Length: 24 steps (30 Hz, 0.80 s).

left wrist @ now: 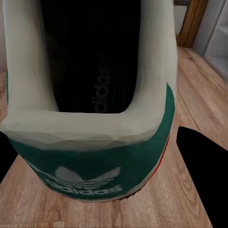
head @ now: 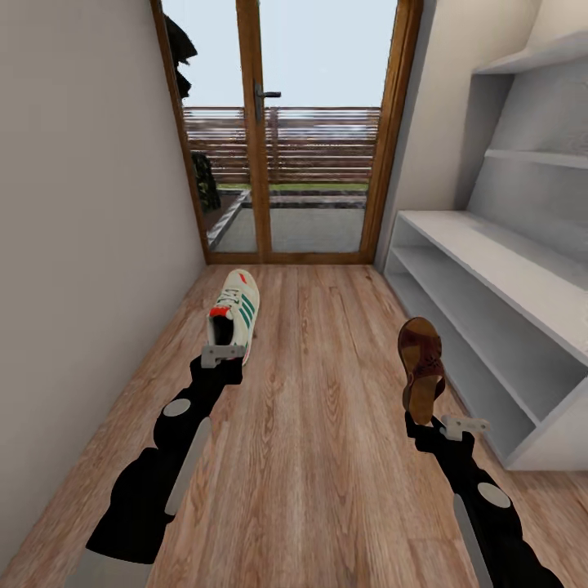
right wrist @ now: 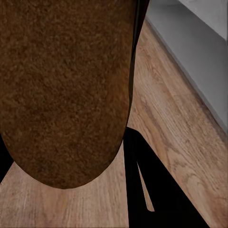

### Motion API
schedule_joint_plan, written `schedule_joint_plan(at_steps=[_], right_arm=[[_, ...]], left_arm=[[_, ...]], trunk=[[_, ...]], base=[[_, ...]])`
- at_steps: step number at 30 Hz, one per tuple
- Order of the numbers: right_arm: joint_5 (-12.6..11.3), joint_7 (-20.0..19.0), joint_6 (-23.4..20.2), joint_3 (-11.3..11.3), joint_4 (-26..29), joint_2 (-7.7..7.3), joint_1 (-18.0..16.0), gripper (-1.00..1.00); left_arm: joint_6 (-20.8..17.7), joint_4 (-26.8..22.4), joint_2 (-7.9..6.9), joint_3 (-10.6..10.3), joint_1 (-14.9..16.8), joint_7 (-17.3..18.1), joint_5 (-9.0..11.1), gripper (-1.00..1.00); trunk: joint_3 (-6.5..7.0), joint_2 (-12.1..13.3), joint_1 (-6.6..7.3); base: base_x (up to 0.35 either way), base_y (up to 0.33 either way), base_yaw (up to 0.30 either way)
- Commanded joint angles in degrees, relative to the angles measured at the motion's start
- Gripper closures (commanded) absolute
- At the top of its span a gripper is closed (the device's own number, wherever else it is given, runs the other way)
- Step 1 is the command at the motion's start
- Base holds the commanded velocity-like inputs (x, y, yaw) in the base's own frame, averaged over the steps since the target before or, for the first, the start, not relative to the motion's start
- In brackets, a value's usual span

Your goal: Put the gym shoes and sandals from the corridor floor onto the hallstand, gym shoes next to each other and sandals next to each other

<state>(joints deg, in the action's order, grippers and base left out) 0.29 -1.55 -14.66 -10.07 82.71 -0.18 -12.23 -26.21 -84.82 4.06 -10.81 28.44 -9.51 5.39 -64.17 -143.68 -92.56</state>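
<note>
Both arms reach forward and low over the corridor floor (head: 318, 457), the left arm stretched along the left side of the hall and the right arm along the right. The left claw (head: 222, 356) is clenched on the heel of a gym shoe (head: 235, 312), which points away from the robot toward the glass door (head: 286, 139), sole down. In the left wrist view the shoe's green heel tab (left wrist: 95, 166) with its white logo sits right in front of the camera, the dark inside opening above it, and a black finger (left wrist: 202, 175) lies beside the heel. The right claw (head: 433, 425) grips a sandal (head: 421, 369) by its heel end; the sandal rises tilted from the claw, toe away from the robot, its strap side showing in the head view. In the right wrist view the brown footbed (right wrist: 66, 90) looms close, with a black finger (right wrist: 152, 190) next to it over the planks. The hallstand (head: 490, 327) stands against the right wall, its white bench top and low shelf openings just beside the raised sandal. A plain wall (head: 82, 204) closes the left side, and a slatted fence (head: 286, 143) shows beyond the door.
</note>
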Motion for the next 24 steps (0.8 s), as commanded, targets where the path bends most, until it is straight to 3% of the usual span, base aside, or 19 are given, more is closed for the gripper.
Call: schedule_joint_plan(at_steps=[1,9,22,24], right_arm=[[-0.1,0.0,-0.4,0.0,0.1,0.0,0.0,1.0],[-0.1,0.0,-0.4,0.0,0.1,0.0,0.0,1.0],[-0.1,0.0,-0.4,0.0,0.1,0.0,0.0,1.0],[-0.1,0.0,-0.4,0.0,0.1,0.0,0.0,1.0]], left_arm=[[-0.2,0.0,-0.02,-0.1,0.0,-0.5,0.6,1.0],[-0.2,0.1,-0.02,-0.1,0.0,-0.5,0.6,1.0],[-0.2,0.1,-0.02,-0.1,0.0,-0.5,0.6,1.0],[-0.2,0.1,-0.02,-0.1,0.0,-0.5,0.6,1.0]], trunk=[[0.27,0.0,0.03],[1.47,0.0,0.09],[5.57,0.2,0.42],[5.73,0.2,0.42]], base=[[0.0,0.0,0.0],[0.0,0.0,0.0],[0.0,0.0,0.0],[0.0,0.0,0.0]])
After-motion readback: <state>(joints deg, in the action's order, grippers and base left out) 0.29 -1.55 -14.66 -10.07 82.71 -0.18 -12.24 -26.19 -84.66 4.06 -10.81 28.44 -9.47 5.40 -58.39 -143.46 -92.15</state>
